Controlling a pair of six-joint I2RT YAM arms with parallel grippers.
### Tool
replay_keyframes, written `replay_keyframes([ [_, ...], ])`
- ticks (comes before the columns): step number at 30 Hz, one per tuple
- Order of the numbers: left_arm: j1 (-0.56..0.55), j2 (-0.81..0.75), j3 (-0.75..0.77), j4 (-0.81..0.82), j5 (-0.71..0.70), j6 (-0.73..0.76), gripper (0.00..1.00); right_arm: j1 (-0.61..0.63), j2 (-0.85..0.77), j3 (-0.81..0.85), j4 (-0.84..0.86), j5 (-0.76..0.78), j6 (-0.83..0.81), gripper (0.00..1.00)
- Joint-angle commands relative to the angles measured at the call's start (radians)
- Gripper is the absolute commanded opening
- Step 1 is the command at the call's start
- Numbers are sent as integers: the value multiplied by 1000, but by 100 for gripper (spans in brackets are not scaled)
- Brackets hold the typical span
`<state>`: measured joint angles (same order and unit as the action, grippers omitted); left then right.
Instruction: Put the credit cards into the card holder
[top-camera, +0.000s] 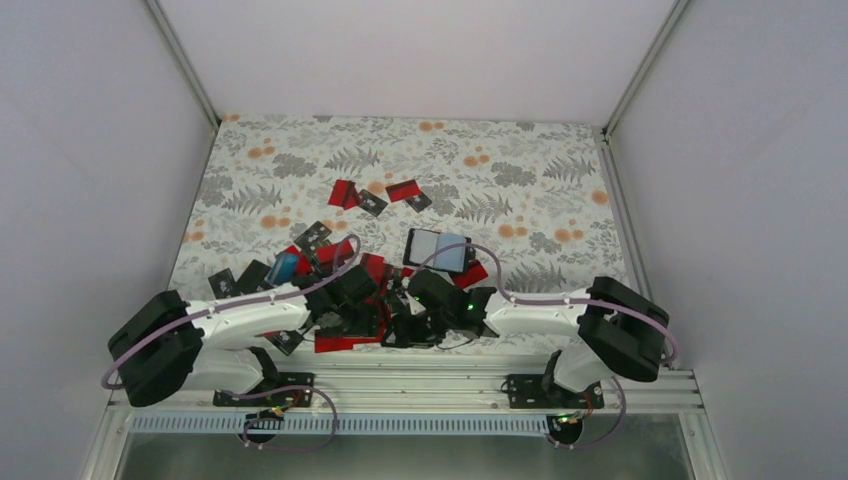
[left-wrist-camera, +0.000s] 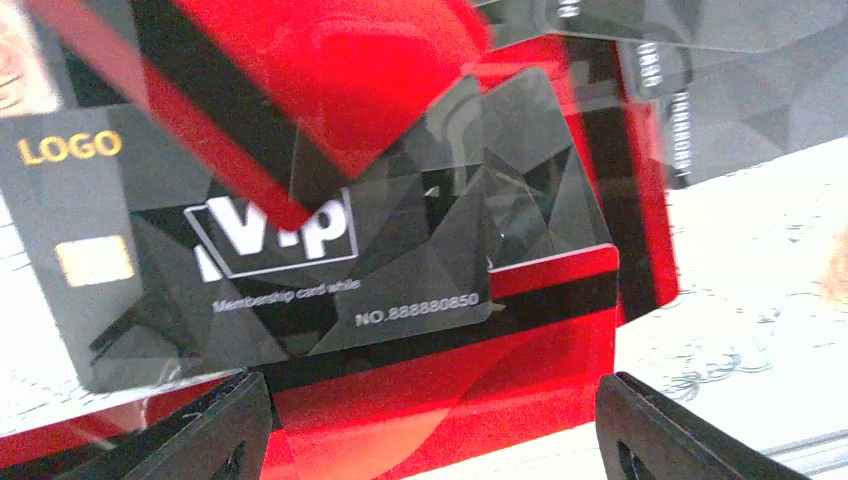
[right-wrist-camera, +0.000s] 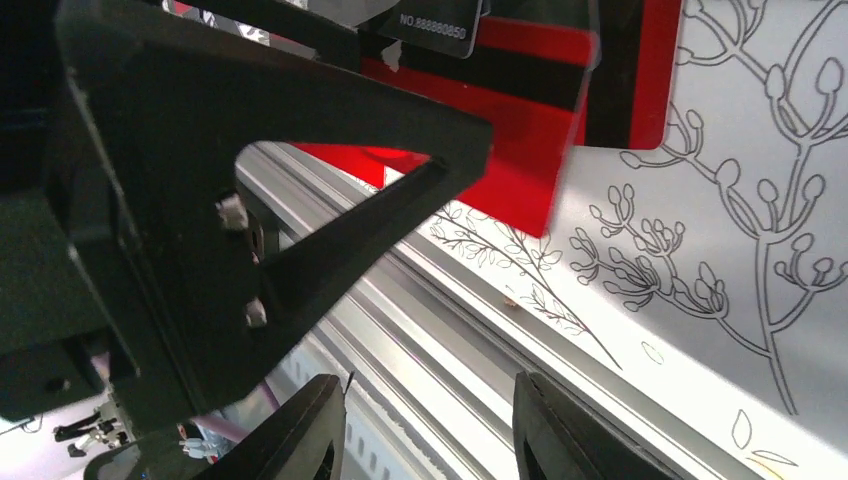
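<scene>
Red, black and blue credit cards (top-camera: 345, 195) lie scattered over the flowered cloth, thickest near the front. The black card holder (top-camera: 423, 247) lies right of centre, open, with a whitish panel and a pale blue one; I cannot tell whether the blue is a card on it, a card in it or a page of the holder. My left gripper (top-camera: 352, 303) hangs low over the front pile. In the left wrist view its gripper (left-wrist-camera: 435, 440) is open, straddling a red card (left-wrist-camera: 420, 400) that lies partly under a black VIP card (left-wrist-camera: 350, 260). My right gripper (right-wrist-camera: 435, 430) is open and empty above the metal rail (right-wrist-camera: 470, 340), close beside the left one (top-camera: 418, 318).
The aluminium rail (top-camera: 400, 380) runs along the table's near edge under both wrists. A black finger of the left gripper (right-wrist-camera: 300, 180) fills much of the right wrist view. White walls (top-camera: 100, 150) close in the table on three sides.
</scene>
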<state>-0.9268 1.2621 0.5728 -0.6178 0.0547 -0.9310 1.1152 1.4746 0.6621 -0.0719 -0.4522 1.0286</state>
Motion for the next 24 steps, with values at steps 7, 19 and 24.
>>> replay_keyframes([
  [7,-115,175,38,134,61,-5,81,21,-31,4,-63,177,80,46],
  [19,-215,390,191,281,143,-11,80,-88,-254,-81,-244,300,40,49],
  [24,-218,353,262,278,184,8,79,-156,-317,-95,-283,286,7,50],
])
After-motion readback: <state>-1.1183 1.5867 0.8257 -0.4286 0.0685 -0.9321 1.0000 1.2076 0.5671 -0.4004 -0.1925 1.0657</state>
